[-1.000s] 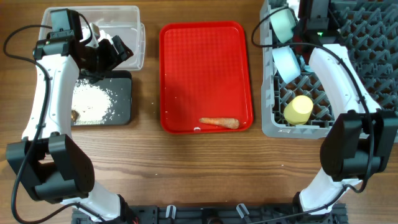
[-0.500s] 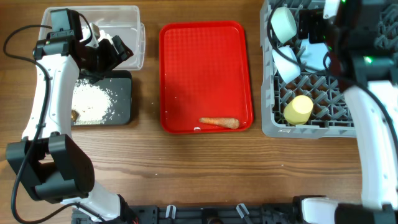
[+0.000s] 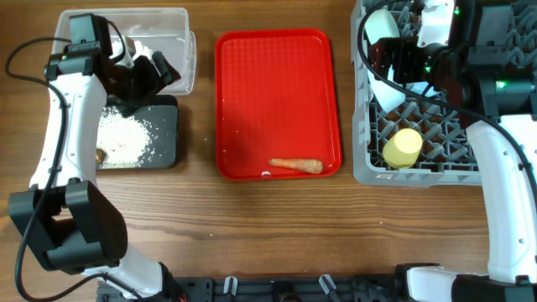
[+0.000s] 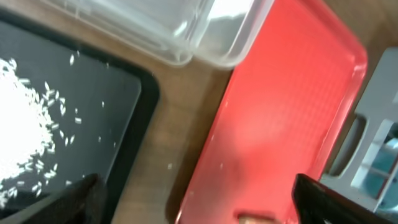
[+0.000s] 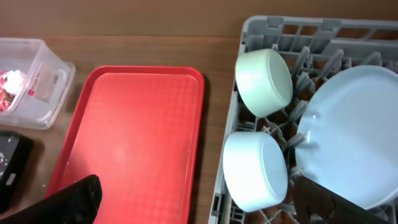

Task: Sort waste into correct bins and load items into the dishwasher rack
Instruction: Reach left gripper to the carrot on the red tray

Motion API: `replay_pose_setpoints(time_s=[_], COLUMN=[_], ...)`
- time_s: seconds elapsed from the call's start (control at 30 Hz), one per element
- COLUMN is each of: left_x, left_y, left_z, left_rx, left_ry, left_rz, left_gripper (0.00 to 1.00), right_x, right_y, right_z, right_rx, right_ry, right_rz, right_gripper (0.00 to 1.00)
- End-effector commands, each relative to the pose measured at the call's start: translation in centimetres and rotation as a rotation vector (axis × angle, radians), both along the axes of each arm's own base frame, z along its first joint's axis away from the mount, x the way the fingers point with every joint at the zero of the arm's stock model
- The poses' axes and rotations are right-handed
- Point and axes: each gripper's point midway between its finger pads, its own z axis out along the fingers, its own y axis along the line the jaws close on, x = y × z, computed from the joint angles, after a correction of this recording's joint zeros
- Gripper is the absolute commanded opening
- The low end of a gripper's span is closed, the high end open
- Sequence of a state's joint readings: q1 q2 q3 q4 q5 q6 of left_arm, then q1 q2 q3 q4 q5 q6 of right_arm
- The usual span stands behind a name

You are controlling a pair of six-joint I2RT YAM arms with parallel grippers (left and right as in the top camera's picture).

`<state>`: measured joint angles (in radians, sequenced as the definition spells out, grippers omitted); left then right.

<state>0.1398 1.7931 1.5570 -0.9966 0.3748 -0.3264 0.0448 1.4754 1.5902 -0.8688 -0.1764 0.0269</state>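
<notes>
Carrot [image 3: 295,165] lay on red tray [image 3: 277,84], by its near edge. Left end effector [image 4: 199,200] and right end effector [image 5: 205,202] both looked apart, empty. Risk: round carrot rolling off a shallow pinch.

Two bowls [image 5: 264,81], one plate [image 5: 351,137], one cup [image 3: 403,148], one carrot [image 3: 295,165].

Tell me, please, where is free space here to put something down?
Free: most of the red tray, everything behind the carrot near its front edge; the wooden table in front of the tray. Crowded: the grey rack, with bowls, plate and yellow cup.
</notes>
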Motion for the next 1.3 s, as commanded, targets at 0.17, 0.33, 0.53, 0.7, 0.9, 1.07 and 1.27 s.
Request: replay_pose_setpoints(time_s=[0.17,0.33,0.53,0.7,0.9,1.07,1.27], left_x=[-2.6,-4.3,-7.7,-9.5,-10.4,-10.7,-11.2], left_y=[-13.4,-21.3,-26.1,-27.7,-27.5,-28.0,-27.9], left_z=[-0.7,-2.6,-8.1,-9.1,-10.1,-11.1,-12.5], left_rx=[0.331,0.478,0.533,0.527,0.532,0.499,0.483], left_ry=[-0.101,-0.218,-0.186,-0.193,-0.225,-0.255,-0.258], left_rz=[-0.626,-1.003,-1.400,-1.530,-1.713,-1.736,-1.737], left_gripper=[0.75,0.80,0.99,0.96,0.86,0.87,0.87], right_x=[0.1,-0.1,-0.3,-0.6,-0.5,-0.5,-0.5], right_y=[-1.1,-1.1,-1.4,-1.9,-2.7,-3.0,-3.0], right_z=[-0.7,-0.9,-1.2,-1.5,-1.5,-1.5,-1.5], right_rx=[-0.009,-0.013,-0.025,-0.047,-0.082,-0.089,-0.089], right_ry=[0.027,0.042,0.052,0.068,0.066,0.066,0.066], right_rz=[-0.084,-0.087,-0.094,-0.115,-0.150,-0.162,-0.162], right_gripper=[1.00,1.00,1.00,1.00,1.00,1.00,1.00])
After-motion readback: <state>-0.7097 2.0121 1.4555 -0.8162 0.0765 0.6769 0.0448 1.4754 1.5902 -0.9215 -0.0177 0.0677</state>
